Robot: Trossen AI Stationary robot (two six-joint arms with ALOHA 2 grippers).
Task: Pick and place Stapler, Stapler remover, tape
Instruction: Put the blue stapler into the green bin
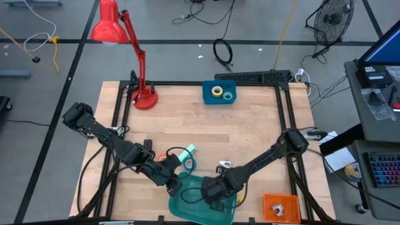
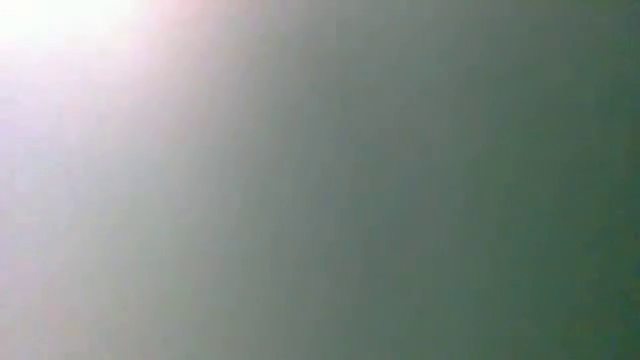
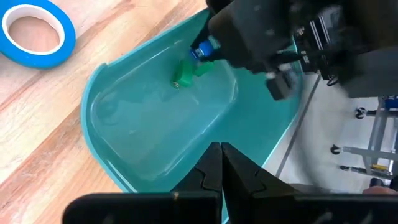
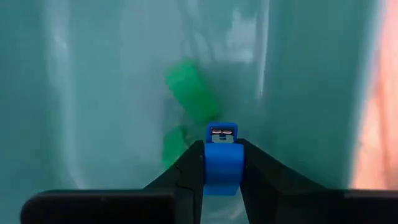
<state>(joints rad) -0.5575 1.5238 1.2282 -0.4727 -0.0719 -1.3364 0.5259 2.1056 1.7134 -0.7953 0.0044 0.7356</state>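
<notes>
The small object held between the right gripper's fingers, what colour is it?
Blue; the small blocky object shows best in the right wrist view, clamped in the right gripper.

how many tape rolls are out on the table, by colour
yellow tape roll: 1
green tape roll: 1
blue tape roll: 1
orange tape roll: 1, partly hidden by the left arm
total: 4

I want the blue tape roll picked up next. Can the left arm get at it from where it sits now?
Probably yes. The blue tape roll lies flat on bare wood beside the teal tray, close to the left tool, which is shut and empty. Nothing covers it; the right tool works over the tray.
</notes>
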